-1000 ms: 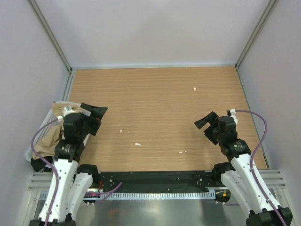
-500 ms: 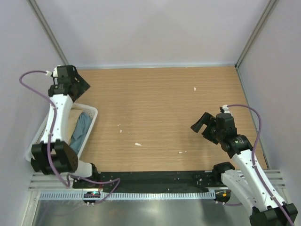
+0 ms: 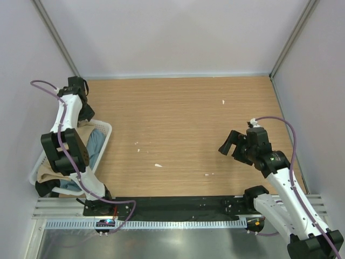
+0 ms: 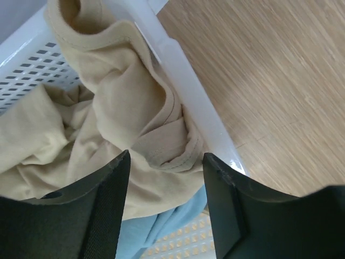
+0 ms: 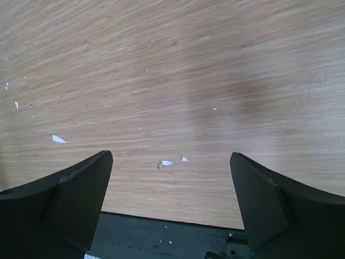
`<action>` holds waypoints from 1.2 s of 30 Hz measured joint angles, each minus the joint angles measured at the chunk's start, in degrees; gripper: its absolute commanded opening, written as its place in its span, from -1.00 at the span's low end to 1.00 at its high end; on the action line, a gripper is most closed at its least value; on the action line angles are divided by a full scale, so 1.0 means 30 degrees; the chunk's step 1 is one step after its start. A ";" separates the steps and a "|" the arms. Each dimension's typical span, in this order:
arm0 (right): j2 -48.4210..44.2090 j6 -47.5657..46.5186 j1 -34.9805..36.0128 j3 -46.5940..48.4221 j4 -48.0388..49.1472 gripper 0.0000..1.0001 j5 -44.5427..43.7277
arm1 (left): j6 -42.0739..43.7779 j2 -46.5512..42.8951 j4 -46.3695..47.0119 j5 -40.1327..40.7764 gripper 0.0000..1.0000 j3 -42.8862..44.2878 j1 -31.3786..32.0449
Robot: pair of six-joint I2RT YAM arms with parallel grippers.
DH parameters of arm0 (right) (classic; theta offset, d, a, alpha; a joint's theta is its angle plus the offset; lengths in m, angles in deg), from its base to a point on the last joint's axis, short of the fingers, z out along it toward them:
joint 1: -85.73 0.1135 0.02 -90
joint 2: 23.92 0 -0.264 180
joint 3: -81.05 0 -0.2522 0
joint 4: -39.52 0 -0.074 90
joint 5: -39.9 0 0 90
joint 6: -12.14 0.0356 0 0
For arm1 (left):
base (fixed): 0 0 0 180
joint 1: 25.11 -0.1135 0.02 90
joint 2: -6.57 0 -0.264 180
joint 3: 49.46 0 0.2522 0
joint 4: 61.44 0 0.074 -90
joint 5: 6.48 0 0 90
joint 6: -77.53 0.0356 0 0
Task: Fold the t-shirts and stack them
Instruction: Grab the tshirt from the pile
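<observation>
Where the white plastic mesh basket (image 4: 183,81) sits at the counter's (image 4: 280,75) left edge, both t-shirts lie bunched inside it. Tan-beige shirt (image 4: 118,108): soft knit, crumpled in thick rolls, w/ a ribbed, stitched collar band pressed against the basket's smooth rim. Grey-blue shirt (image 4: 161,229): only a pale strip shows in the left wrist view, tucked under the tan one. From above it runs as a long fold along the basket's inner side. Basket wall is a grid of small rectangular holes; rim is glossy & rounded.

Left fingers (image 4: 213,178), matte black and wedge-shaped, stand apart just over the tan cloth, w/ a rolled hem seen in the gap btwn them. Contact w/ the fabric can't be told. Left arm (image 3: 60,116) reaches past the basket's far corner and bends down over it.

Right fingers (image 5: 81,183) are spread wide over the counter's right side, well apart from the basket, wood grain and the black rail showing in the gap. Counter is wood-grain laminate w/ fine streaks, dotted w/ small white flecks (image 5: 58,139). Black rail (image 5: 161,232) runs along its near edge.
</observation>
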 measured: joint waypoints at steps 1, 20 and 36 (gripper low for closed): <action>0.0000 -0.0058 0.0029 0.0000 -0.0066 0.94 0.0007 | 0.0073 0.0007 -0.0051 0.0138 0.06 0.0044 0.0000; 0.1275 -0.0131 0.0561 0.0233 -0.0408 0.81 -0.0255 | -0.1093 -0.1545 -0.0546 -0.0517 -1.00 0.5151 0.2142; 0.3898 -0.1122 0.0750 0.3767 -0.1472 0.90 -0.0692 | -0.8721 -0.7570 0.7184 -1.0455 -1.00 1.7231 0.6557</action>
